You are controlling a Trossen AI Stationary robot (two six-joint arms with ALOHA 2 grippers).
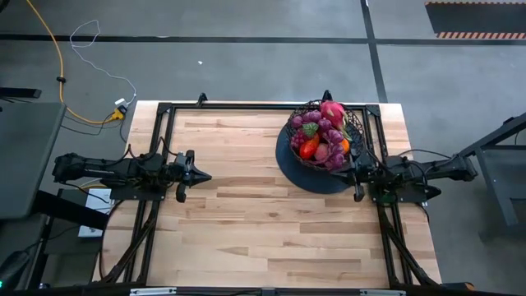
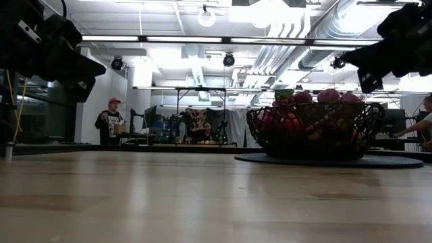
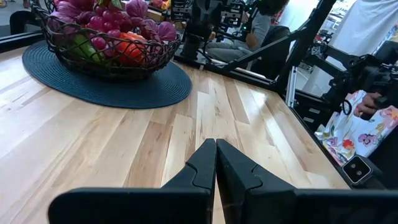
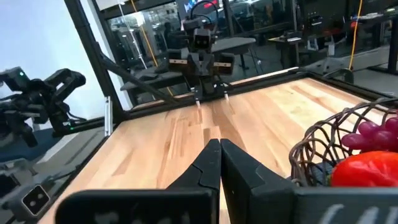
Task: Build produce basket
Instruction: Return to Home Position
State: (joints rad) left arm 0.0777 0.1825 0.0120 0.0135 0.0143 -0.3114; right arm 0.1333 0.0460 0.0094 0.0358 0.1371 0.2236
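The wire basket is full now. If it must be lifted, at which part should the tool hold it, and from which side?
Probably the bare wire rim of the basket, on the edge nearest the right tool, coming from above: the produce is heaped in the middle, and the rim is thin enough to pinch.

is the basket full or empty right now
Full: the basket holds a heap of produce, with pieces rising above its rim in the low view.

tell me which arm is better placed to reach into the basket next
Right. The right arm ends beside the basket, jaws shut at the edge of the mat; the left arm sits far across the table, jaws also shut.
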